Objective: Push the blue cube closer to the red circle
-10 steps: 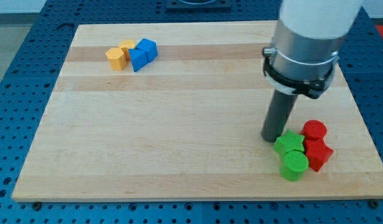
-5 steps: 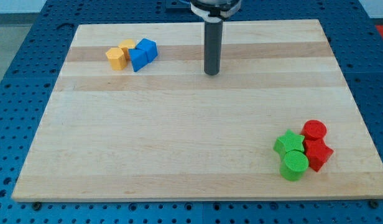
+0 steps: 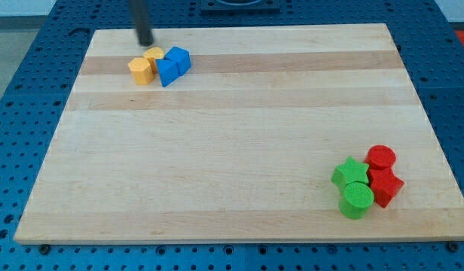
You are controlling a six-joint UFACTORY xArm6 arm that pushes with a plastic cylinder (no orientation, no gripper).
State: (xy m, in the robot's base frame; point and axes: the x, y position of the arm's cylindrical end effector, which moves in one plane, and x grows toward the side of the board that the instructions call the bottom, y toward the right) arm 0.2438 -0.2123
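Tip [image 3: 145, 43] sits just above yellow blocks [image 3: 146, 65], near blue cube [image 3: 178, 58].

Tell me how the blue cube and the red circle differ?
The blue cube is blue and boxy; the red circle is red and round. The cube sits at the view's top left among yellow blocks, near my tip; the circle sits at the lower right beside green blocks. Both rest on the wooden board.

Pale wooden board [image 3: 232, 150] on a blue perforated table [image 3: 21, 90], evenly lit.
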